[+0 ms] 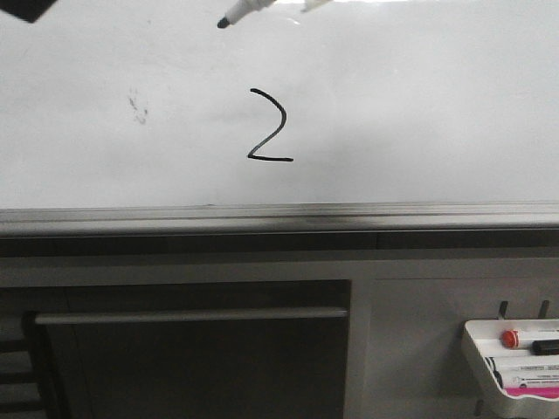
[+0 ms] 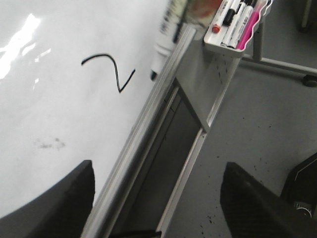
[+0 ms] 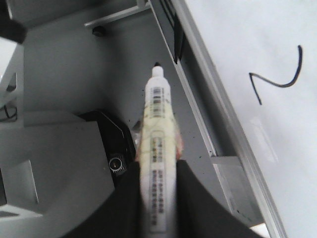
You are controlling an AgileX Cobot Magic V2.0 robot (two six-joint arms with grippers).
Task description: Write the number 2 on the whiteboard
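Note:
The whiteboard (image 1: 419, 105) carries a black hand-drawn number 2 (image 1: 269, 127) near its middle. The digit also shows in the left wrist view (image 2: 110, 70) and the right wrist view (image 3: 277, 74). My right gripper (image 3: 157, 166) is shut on a white marker (image 3: 157, 114) with its black tip uncapped. In the front view the marker (image 1: 246, 10) enters at the top edge, its tip above and left of the digit, apart from the stroke. My left gripper (image 2: 158, 168) is open and empty, beside the board's grey bottom rail (image 2: 143, 129).
A faint dark smudge (image 1: 138, 106) lies left of the digit. A small white marker tray (image 1: 514, 371) with several markers hangs below the board at the right and shows in the left wrist view (image 2: 237, 27). A dark panel with a bar handle (image 1: 192, 316) sits under the rail.

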